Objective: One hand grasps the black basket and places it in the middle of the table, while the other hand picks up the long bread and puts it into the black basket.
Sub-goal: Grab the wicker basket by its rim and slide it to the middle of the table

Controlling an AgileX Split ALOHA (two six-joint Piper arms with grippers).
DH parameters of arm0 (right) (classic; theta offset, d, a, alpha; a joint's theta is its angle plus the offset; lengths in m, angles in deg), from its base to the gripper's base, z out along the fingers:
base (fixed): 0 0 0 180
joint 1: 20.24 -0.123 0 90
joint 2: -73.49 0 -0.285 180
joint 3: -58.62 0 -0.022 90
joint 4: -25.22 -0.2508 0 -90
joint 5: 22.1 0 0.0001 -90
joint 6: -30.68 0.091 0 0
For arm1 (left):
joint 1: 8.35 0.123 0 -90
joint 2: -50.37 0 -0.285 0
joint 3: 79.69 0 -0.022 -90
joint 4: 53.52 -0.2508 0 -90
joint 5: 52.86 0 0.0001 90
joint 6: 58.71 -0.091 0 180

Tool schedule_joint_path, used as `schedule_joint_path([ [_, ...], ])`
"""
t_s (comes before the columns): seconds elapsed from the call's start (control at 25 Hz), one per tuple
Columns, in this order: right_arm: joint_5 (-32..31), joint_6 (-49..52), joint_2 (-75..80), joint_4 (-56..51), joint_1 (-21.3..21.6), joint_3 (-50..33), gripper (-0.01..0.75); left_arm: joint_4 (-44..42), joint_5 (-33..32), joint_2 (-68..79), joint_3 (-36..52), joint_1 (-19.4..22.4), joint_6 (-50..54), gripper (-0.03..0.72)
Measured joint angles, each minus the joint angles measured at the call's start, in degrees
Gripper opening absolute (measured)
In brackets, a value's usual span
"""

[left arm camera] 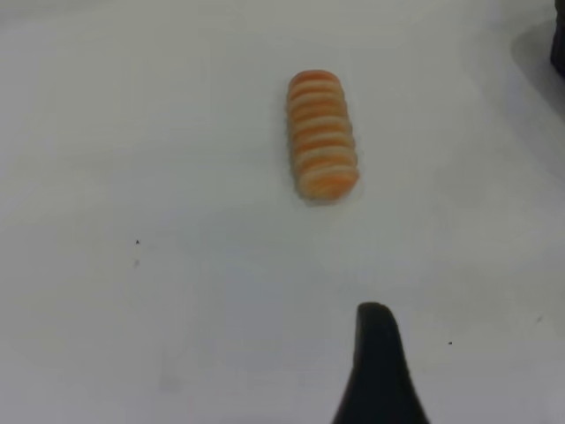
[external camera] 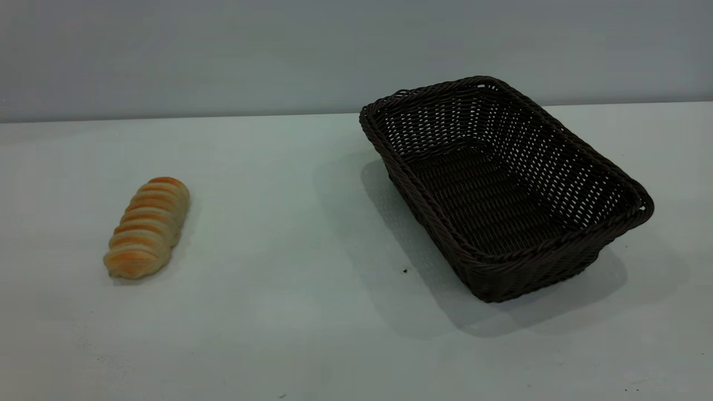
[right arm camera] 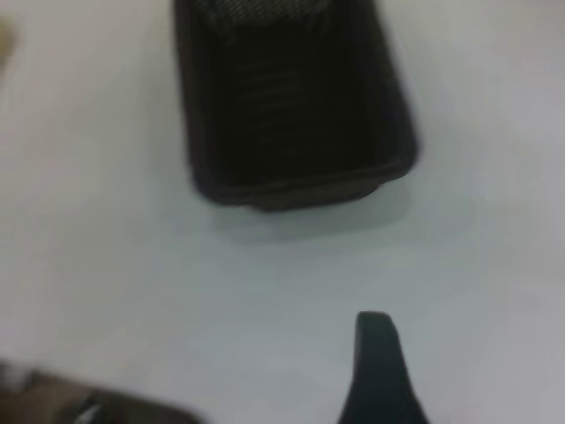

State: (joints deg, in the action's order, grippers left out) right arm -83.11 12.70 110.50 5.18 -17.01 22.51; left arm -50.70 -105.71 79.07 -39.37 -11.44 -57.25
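Left gripper [left arm camera: 381,371]: in the left wrist view only one black pointed fingertip shows, hanging above the pale grey-white tabletop [left arm camera: 159,265]. Right gripper [right arm camera: 380,371]: likewise one dark fingertip in the right wrist view. Whether either gripper is spread or closed cannot be told; neither touches anything.

Exterior view: no arm or gripper appears. The table [external camera: 289,323] carries two items, well apart. The small oblong golden-orange and cream long bread [external camera: 147,226] with crosswise ridges lies flat on the view's left side, its long axis running from near-left to far-right. The large rectangular dark brown-black woven wicker basket [external camera: 501,189] with flared open-weave sides and a braided rim sits upright on the view's right side, turned at an angle to the table's edge, with a near corner towards the camera. Its inside holds nothing. It casts a soft shadow on the table towards the view's left and front. A few tiny dark specks [external camera: 405,271] mark the surface just beside the basket's near-left wall.

Left wrist view: the long bread [left arm camera: 322,134] lies alone on the tabletop, apart from the fingertip. A dark sliver at the picture's far corner is too small to identify.

Right wrist view: the black basket [right arm camera: 291,106] stands on the table [right arm camera: 265,291], apart from the fingertip; the picture is blurred, so the weave is barely readable.
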Motion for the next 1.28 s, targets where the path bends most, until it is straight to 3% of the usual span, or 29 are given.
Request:
schedule_joint_path([
  [0.32,-2.09,-0.11,23.25,-5.92,0.00,1.22,0.548,0.06,0.11,9.73,-3.23,0.00,2.90,0.563],
  [0.92,15.34,0.04,46.83,-20.98,0.00,1.22,0.548,0.80,0.07,11.19,-3.28,0.00,3.01,0.563],
  [1.28,22.80,4.55,59.72,-23.64,-0.27,1.27,0.548,0.82,-0.10,11.19,-3.28,0.00,3.93,0.563],
])
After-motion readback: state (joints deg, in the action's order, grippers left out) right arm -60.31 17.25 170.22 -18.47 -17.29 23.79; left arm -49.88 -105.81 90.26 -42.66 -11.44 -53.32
